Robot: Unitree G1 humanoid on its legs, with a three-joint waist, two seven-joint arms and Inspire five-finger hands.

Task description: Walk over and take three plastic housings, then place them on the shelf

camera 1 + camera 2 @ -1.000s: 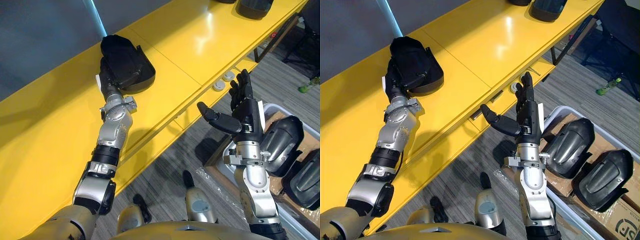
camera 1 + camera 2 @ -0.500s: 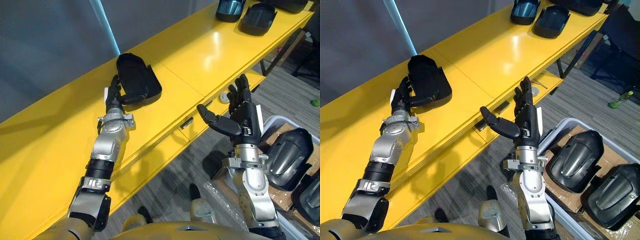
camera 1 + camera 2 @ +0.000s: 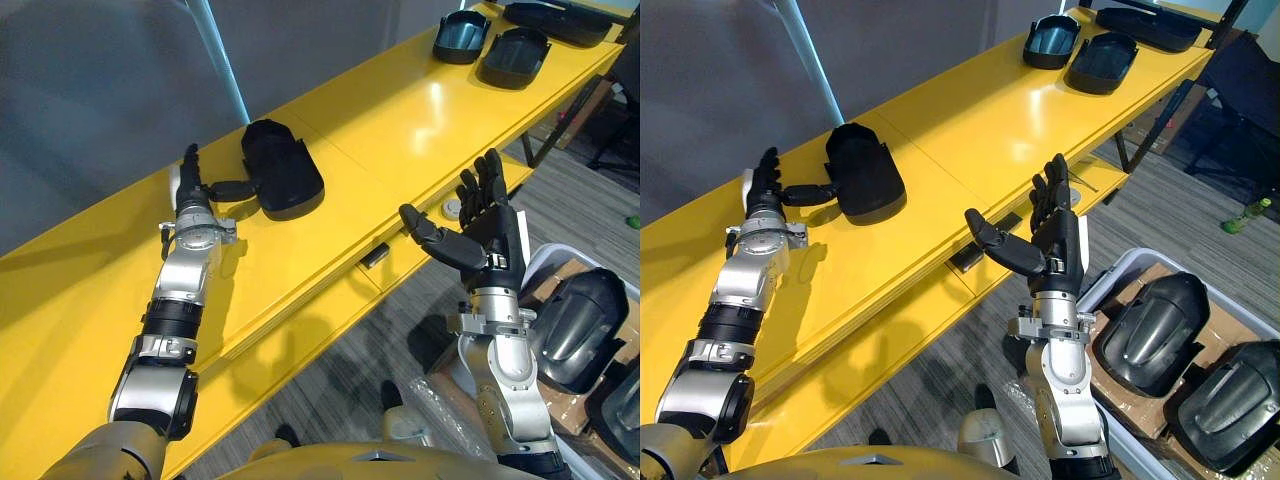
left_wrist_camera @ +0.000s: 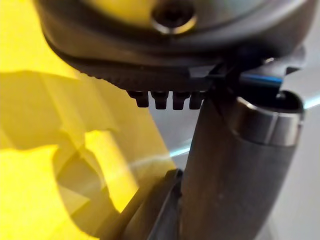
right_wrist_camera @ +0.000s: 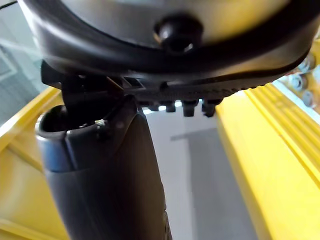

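Placing stage, seen from the robot's own head. The left hand (image 3: 190, 185) is stretched out over the yellow shelf (image 3: 400, 110), fingers straight and thumb spread, clasping nothing. The thumb points right toward a black housing (image 3: 283, 182) that lies flat on the shelf just right of the hand. Whether the thumb tip touches the housing's edge cannot be told. The right hand (image 3: 480, 225) is raised over the floor just near of the shelf's front edge, fingers straight, thumb out to the left, empty. At the far right end of the shelf, well apart from the housing, rest a blue-lined shell (image 3: 461, 37), a dark shell (image 3: 514, 57) beside it, and a long dark piece (image 3: 560, 22) beyond them. On the floor at the near right stands a pale bin (image 3: 1108, 275) lined with cardboard, holding a second housing (image 3: 1150, 330) and a third housing (image 3: 1225, 400) side by side. Judged from this layout, one housing is delivered to the shelf and lies free of both hands. Whether the far shells count toward the three cannot be told. If they do not, two housings are left to fetch from the bin, and each needs a pick-up and a carry to the shelf.
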